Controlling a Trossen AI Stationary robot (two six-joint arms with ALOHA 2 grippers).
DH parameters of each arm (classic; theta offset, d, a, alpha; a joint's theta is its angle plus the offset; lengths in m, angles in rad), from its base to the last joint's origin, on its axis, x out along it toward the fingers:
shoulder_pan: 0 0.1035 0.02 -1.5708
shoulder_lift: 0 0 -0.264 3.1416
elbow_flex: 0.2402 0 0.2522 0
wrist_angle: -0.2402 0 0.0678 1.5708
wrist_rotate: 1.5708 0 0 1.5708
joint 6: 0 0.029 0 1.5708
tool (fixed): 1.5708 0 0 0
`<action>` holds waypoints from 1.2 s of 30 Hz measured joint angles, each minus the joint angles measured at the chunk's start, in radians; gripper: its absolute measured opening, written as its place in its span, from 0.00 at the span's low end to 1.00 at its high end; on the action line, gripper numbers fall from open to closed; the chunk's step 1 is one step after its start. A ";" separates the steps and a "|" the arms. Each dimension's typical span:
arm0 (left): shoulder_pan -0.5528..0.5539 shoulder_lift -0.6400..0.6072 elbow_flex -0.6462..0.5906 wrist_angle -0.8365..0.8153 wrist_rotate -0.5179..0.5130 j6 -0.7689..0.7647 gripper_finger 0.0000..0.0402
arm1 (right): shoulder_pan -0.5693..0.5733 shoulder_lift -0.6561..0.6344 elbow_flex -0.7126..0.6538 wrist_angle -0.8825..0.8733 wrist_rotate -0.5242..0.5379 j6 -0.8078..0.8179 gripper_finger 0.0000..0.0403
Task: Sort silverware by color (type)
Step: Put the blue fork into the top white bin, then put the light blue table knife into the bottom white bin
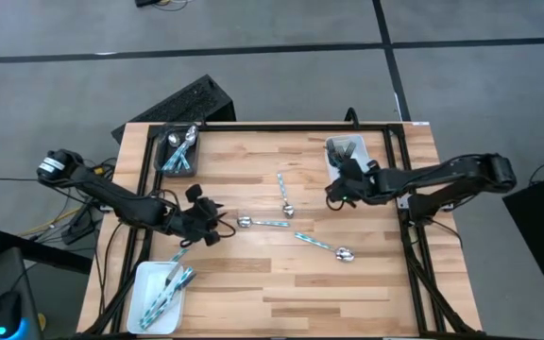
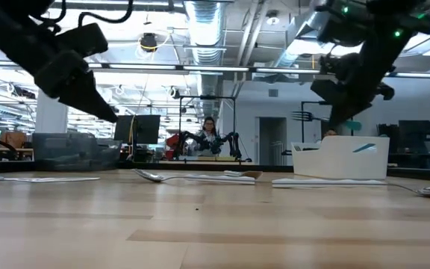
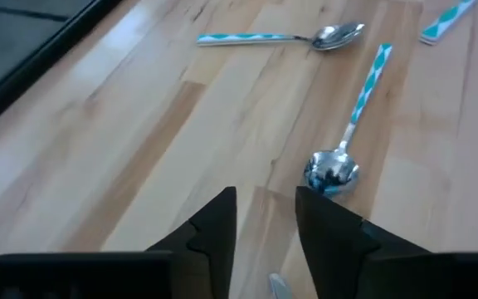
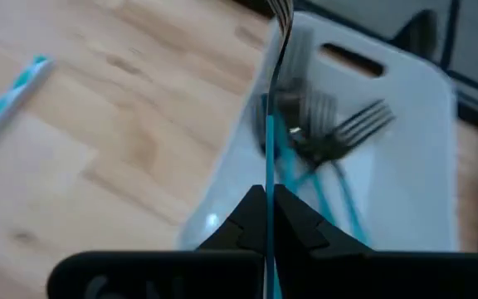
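The right end effector (image 4: 268,218) clamps a fork (image 4: 270,124) above the white tray (image 1: 336,162) at the desk's (image 1: 253,283) far right corner. The left end effector (image 3: 264,237), apart, hovers near a spoon (image 3: 347,141) mid-desk, open wood around.

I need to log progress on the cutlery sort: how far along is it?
Well along. Forks already lie in the white tray at the far right, more silverware in the dark bin and the near-left tray. In hand: the right gripper is shut on a fork over the fork tray. Left: three spoons and a knife on the table; the left gripper is open near one.
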 joint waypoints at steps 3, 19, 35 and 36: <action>0.000 -0.014 -0.024 -0.001 -0.025 -0.073 0.33 | -0.035 -0.016 -0.028 -0.008 -0.002 0.003 0.08; 0.006 -0.004 -0.014 -0.121 0.282 -0.475 0.46 | -0.151 -0.011 -0.029 -0.041 -0.100 -0.039 0.34; -0.104 0.033 0.029 -0.475 0.494 -0.770 0.46 | -0.042 -0.011 -0.029 -0.039 -0.092 -0.001 0.61; -0.123 0.049 0.030 -0.473 0.507 -0.790 0.46 | -0.031 -0.011 -0.029 -0.038 -0.081 0.002 0.61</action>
